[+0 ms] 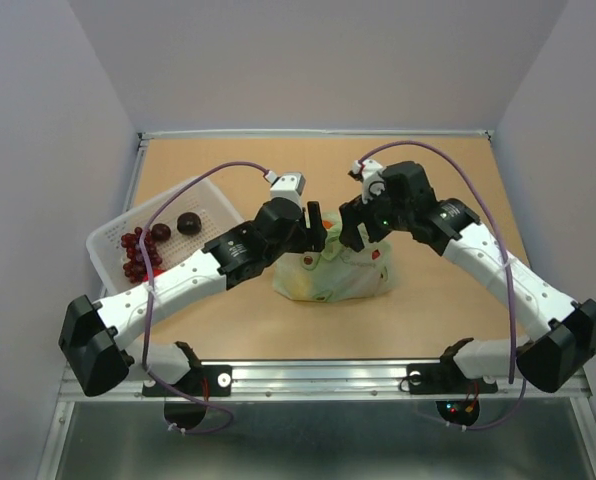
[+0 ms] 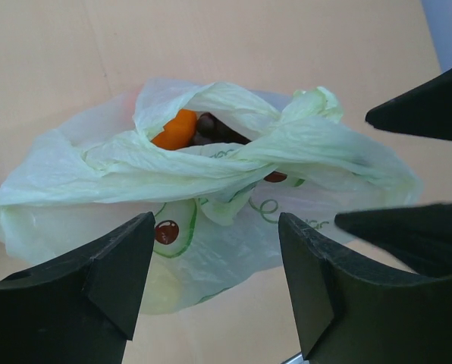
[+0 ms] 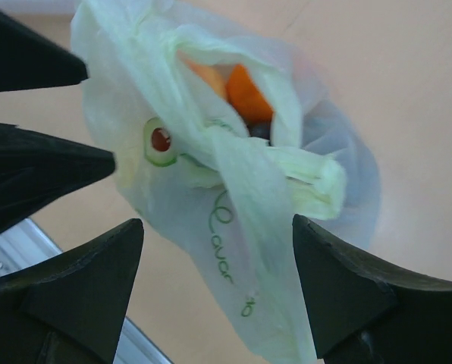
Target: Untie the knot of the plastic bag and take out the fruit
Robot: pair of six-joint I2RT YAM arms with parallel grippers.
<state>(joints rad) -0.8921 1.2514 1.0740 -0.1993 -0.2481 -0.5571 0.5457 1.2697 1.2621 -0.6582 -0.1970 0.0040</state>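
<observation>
- The knot (image 2: 283,144) sits on top of the bag (image 2: 67,182). The left wrist view shows it as pale green handle strips, bunched and twisted across each other and not pulled apart.
- Only the wrist views look into the bag's mouth, which gapes beside the knot. An orange fruit (image 2: 177,130) lies there with a dark fruit (image 2: 211,127) just behind it.
- From the top the bag is only a pale, crumpled lump, and the knot is too crowded by the arms to make out.
- The right wrist view shows the bag's side wall with green lettering (image 3: 222,220) and a round printed motif (image 3: 159,140).
- The top view alone places the bag, which lies near the middle of the table (image 1: 428,330), between the two arms.
- The left gripper (image 1: 316,228) hangs over the bag's left top. In its own camera the fingers stand wide apart with nothing held. I cannot tell whether they touch the plastic.
- The right gripper (image 1: 354,236) hangs over the bag's right top. Its fingers are likewise spread and hold nothing.
- Each wrist view catches the other gripper's two black fingertips at its edge, parted.
- The basket (image 1: 103,245) shows only from the top. It sits at the table's left, well apart from the bag, and holds red grapes (image 1: 138,256) and two plums (image 1: 175,227).
</observation>
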